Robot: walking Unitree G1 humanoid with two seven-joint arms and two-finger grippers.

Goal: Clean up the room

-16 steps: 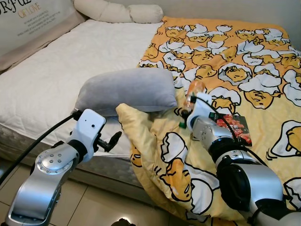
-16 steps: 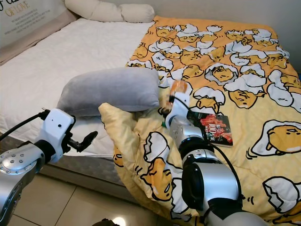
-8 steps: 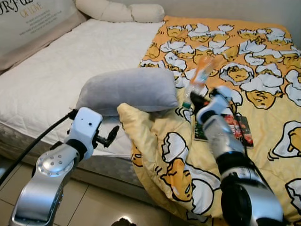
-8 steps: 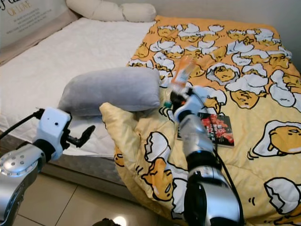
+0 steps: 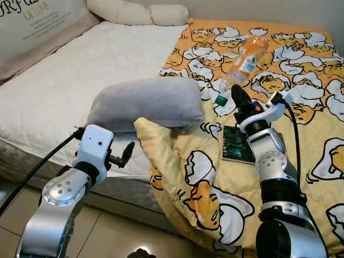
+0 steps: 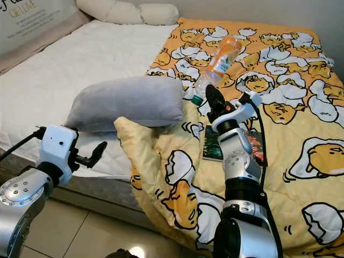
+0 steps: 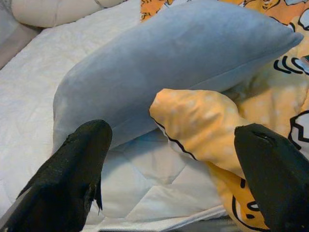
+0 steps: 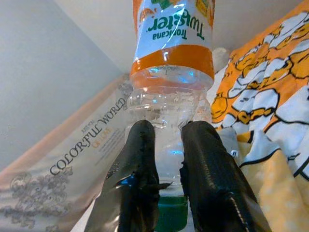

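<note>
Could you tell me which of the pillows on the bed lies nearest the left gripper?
The grey pillow near the bed's front edge, just ahead of the left gripper; the cream pillows lie far off at the head.

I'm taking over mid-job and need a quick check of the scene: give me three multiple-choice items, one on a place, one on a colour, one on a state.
1. Where does the book lie?
A. on the duvet
B. on the floor
C. on the grey pillow

2. What colour is the bottle cap?
A. red
B. green
C. white

3. How is the left gripper?
A. shut on the pillow
B. shut on the duvet
C. open, holding nothing

Answers:
1 A, it rests flat on the yellow duvet beside the right gripper.
2 B, a green cap shows below the fingers.
3 C, its fingers stand apart before the pillow.
</note>
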